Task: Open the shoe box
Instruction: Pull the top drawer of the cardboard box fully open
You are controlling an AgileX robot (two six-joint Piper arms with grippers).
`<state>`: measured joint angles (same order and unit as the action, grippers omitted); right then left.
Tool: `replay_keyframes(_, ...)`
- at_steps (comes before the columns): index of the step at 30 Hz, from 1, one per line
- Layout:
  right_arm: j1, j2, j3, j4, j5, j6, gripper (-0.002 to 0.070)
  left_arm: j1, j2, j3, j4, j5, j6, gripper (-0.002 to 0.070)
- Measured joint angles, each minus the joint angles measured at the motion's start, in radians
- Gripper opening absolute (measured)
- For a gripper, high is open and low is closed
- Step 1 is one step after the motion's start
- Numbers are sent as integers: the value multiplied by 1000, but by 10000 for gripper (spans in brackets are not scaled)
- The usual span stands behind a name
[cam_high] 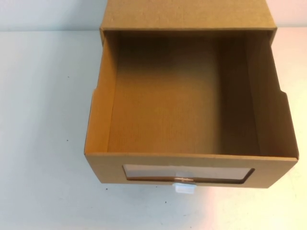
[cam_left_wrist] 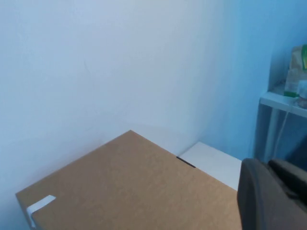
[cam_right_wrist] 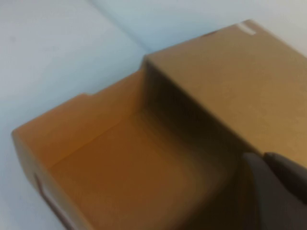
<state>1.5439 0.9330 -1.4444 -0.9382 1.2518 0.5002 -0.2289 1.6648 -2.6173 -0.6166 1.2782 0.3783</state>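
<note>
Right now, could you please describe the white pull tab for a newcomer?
On the white table, a cardboard shoe box stands with its drawer out; the left gripper and shut right gripper hover near it. Under the drawer's front window sits the pull tab, the only piece jutting out.

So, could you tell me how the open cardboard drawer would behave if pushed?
The drawer looks empty, so it is probably light and would slide easily into its sleeve. Its thin cardboard may flex. Left gripper hangs above the sleeve; right gripper, shut, near the drawer.
</note>
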Motion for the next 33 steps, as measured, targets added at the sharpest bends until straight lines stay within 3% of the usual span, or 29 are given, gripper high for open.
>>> replay_keyframes(11, 0, -231, 16, -44, 18, -18, -11, 0, -422, 375, 155, 0, 35, -6)
replay_keyframes(15, 0, -260, 91, -55, 20, 8, -10, 0, -612, 673, 170, -43, 78, -5)
replay_keyframes(25, 0, -341, 220, -55, 20, 90, -12, 0, -1214, 1496, 164, -378, 103, -5)
replay_keyframes(33, 0, -369, 220, -45, 20, 101, -12, 0, -1533, 1885, 119, -422, 103, -5)
